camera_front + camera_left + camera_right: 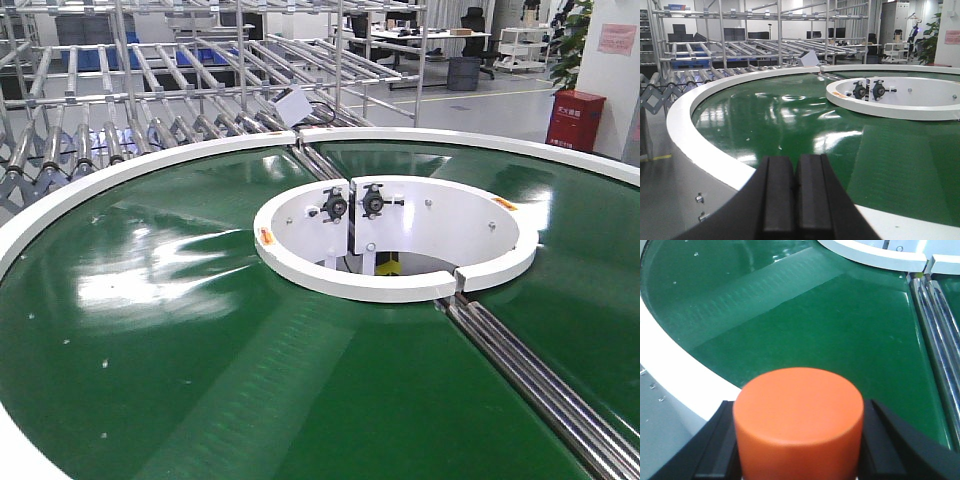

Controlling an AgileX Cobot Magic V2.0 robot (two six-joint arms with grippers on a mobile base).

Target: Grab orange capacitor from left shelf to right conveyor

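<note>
Right wrist view: the right gripper (799, 442) is clamped on the orange capacitor (799, 415), round end facing the cam. The right conveyor (815, 325) lies just ahead & below, past its white rim (675, 370). The left gripper (795, 195) is pressed together, w/ nothing in it.

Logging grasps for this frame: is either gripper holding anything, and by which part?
The right gripper holds the orange capacitor by its sides, between the fingers. The left gripper is shut, empty.

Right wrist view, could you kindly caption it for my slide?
Right gripper holds the orange capacitor by the green conveyor.
</note>
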